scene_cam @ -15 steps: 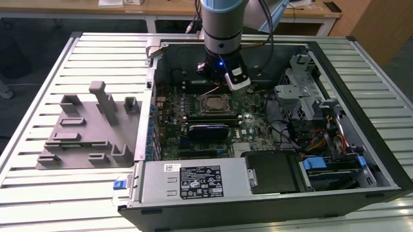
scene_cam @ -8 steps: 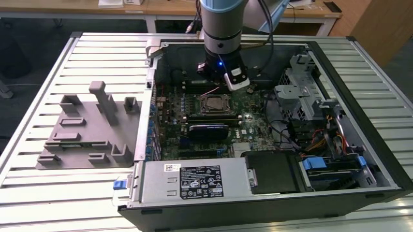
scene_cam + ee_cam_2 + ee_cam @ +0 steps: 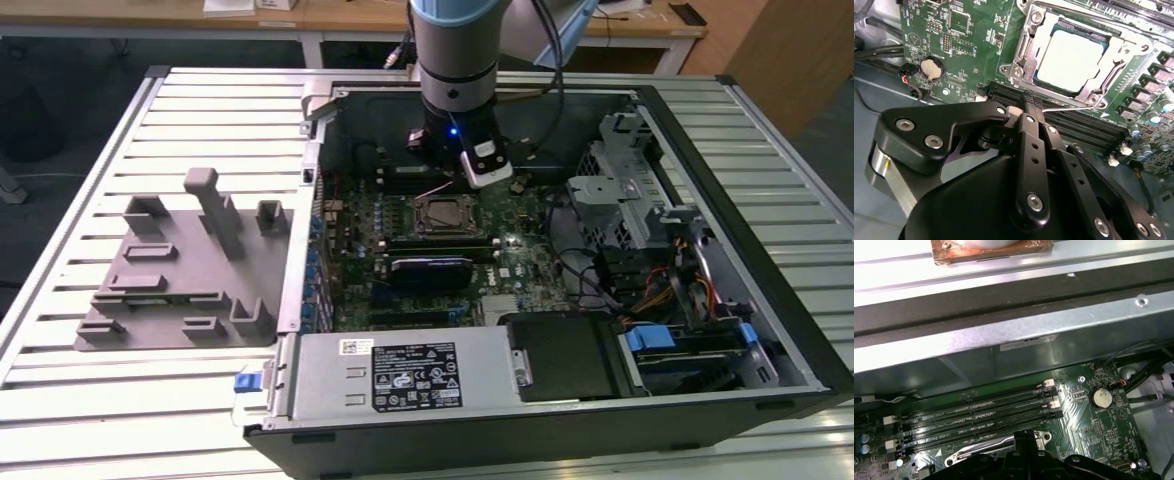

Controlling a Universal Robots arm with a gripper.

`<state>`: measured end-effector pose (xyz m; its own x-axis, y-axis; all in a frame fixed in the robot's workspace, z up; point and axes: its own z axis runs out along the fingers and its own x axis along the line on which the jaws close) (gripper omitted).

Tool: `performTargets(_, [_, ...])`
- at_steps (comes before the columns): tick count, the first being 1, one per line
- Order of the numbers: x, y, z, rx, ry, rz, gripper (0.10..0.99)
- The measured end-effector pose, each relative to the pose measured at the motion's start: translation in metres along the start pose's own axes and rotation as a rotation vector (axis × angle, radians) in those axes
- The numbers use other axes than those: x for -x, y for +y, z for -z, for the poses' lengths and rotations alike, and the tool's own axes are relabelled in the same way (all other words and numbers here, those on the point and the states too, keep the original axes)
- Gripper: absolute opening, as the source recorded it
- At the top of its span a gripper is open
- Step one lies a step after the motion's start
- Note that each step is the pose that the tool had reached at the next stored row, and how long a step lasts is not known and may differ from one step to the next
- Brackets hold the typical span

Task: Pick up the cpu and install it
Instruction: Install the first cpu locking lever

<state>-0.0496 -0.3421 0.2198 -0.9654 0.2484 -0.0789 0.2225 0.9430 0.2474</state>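
One black gripper (image 3: pixel 1029 107) hangs low inside the open computer case (image 3: pixel 747 300), just over the green board (image 3: pixel 507 260). In the second wrist view its fingers (image 3: pixel 1030 150) come together at the tips, pressed close with nothing between them. The tips sit right above the long black memory slots (image 3: pixel 1079 127), just beside the metal socket frame (image 3: pixel 1026 55).

The cpu (image 3: pixel 1071 60) lies flat inside that socket frame, silver top facing up. The gripper does not touch it. A thin wire lever (image 3: pixel 1069 106) runs along the edge of the frame nearest the gripper. In the exterior view the cpu (image 3: pixel 442 212) sits near the middle of the board, just below the arm (image 3: pixel 454 60).

A round silver battery (image 3: pixel 931 67) sits on the board near the case wall, and it shows in the first wrist view too (image 3: pixel 1100 397).

The case lies on its side on a metal table (image 3: pixel 160 400) with long ribs. A big grey box (image 3: pixel 400 375) with a black label fills the case's near edge. A grey holder tray (image 3: pixel 180 270) rests on the table toward the exterior view's left, right beside the case.
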Motion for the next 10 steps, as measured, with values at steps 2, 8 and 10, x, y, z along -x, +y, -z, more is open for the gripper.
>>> performTargets(2, [-0.0008,0.0001,-0.0001,0.0,-0.0002,-0.001,0.106])
performTargets(8, [-0.0006,0.0008,0.0025,0.0,-0.0003,-0.001,0.106])
performTargets(10, [-0.0006,0.0009,0.0027,0.0,-0.0004,-0.001,0.106])
